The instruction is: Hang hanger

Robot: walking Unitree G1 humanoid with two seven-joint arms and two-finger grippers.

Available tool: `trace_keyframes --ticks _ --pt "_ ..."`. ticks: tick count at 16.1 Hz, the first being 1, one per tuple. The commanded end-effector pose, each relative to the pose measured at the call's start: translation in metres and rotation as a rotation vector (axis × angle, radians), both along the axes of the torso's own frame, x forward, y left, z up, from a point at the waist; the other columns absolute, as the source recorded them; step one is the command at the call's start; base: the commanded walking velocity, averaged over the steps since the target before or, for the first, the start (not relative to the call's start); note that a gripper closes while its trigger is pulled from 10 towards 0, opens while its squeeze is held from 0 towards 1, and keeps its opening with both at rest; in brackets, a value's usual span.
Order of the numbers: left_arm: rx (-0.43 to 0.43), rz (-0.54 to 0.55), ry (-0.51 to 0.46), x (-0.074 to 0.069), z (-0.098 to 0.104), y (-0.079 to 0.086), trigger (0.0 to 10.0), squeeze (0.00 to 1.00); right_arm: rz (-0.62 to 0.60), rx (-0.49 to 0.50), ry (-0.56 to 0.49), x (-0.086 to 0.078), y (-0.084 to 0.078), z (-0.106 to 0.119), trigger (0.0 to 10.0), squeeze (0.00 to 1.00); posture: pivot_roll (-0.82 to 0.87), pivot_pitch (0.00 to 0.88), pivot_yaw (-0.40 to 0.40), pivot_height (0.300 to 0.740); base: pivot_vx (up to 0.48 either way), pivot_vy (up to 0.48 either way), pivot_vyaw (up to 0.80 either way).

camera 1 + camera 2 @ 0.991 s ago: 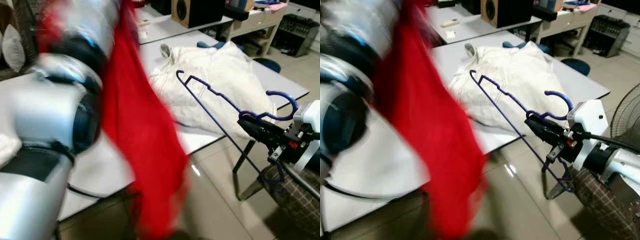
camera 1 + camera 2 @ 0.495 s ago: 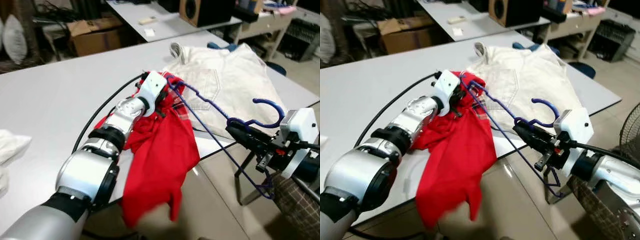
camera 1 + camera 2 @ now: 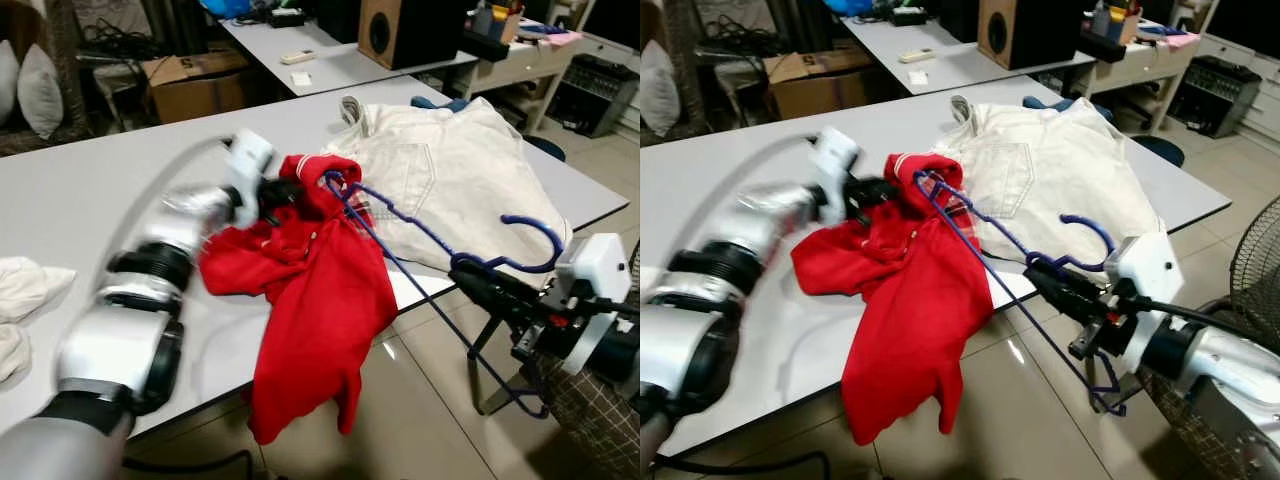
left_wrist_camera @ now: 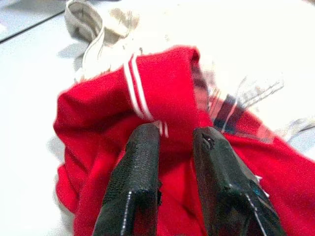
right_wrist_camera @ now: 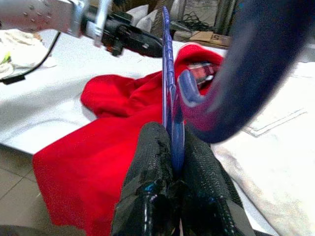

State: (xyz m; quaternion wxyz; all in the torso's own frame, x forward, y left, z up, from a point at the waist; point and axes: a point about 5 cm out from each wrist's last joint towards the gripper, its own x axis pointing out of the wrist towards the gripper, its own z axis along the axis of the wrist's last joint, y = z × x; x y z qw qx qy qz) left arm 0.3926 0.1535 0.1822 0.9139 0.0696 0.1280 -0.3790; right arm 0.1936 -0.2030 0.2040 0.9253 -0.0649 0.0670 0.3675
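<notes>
On worktop: white trousers, red shirt draped over edge. Left gripper nearly closed, pinching shirt collar per wrist view. Right gripper clamped on blue hanger, far tip in the air above collar.

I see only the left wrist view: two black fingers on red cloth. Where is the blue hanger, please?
Observer: The right hand is shut on the blue hanger, just below its hook.
Operator: Does it reach the cloth?
Observer: No, its far corner is in the air above the red shirt, beside the left hand.
Operator: Is the shirt lying flat?
Observer: No, its lower part hangs over the edge of the white table.
</notes>
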Motion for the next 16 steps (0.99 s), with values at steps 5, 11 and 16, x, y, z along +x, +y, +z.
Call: trace_keyframes --ticks 5,11,16 --pt "-0.097 0.150 -0.158 -0.020 0.020 0.027 10.0 0.00 -0.151 0.097 -0.053 0.003 0.016 -0.004 10.0 0.00 -0.10 0.000 0.082 0.740 0.000 0.000 0.00" --pt "-0.115 0.264 -0.302 -0.056 0.002 -0.016 10.0 0.00 -0.587 0.124 -0.106 0.026 0.020 -0.026 10.0 0.00 -0.09 0.000 0.086 0.740 0.000 0.000 0.67" --pt "-0.118 0.320 -0.245 -0.071 -0.013 -0.024 10.0 0.00 -0.630 0.120 -0.089 0.030 0.024 -0.037 10.0 0.00 -0.07 0.000 0.080 0.740 0.000 0.253 0.80"
